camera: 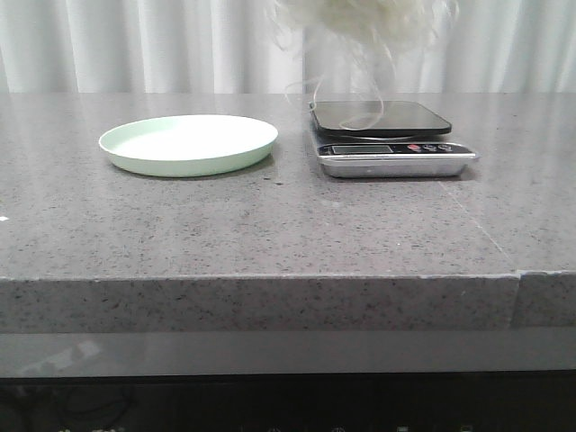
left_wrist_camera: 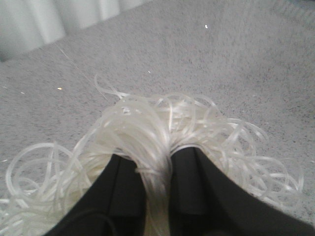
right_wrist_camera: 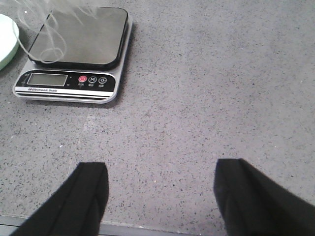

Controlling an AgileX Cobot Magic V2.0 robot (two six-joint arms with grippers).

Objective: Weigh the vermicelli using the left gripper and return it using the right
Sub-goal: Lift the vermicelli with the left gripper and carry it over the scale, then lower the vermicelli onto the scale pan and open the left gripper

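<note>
The vermicelli point(camera: 369, 20), a fluffy whitish tangle, hangs at the top edge of the front view, above the scale point(camera: 382, 117); a few loose strands trail down to its dark platform. In the left wrist view my left gripper point(left_wrist_camera: 156, 160) is shut on the vermicelli point(left_wrist_camera: 147, 123), a thick bunch pinched between the black fingers point(left_wrist_camera: 125, 191). The left gripper itself is out of the front view. My right gripper point(right_wrist_camera: 160, 169) stands open over bare table, to the right of the scale point(right_wrist_camera: 74, 44), holding nothing. Trailing strands point(right_wrist_camera: 42, 29) show over the platform.
A pale green plate point(camera: 188, 144) lies to the left of the scale, with nothing on it. The scale's display and buttons point(camera: 389, 148) face the front. A white curtain point(camera: 135, 45) backs the grey speckled table point(camera: 270, 225).
</note>
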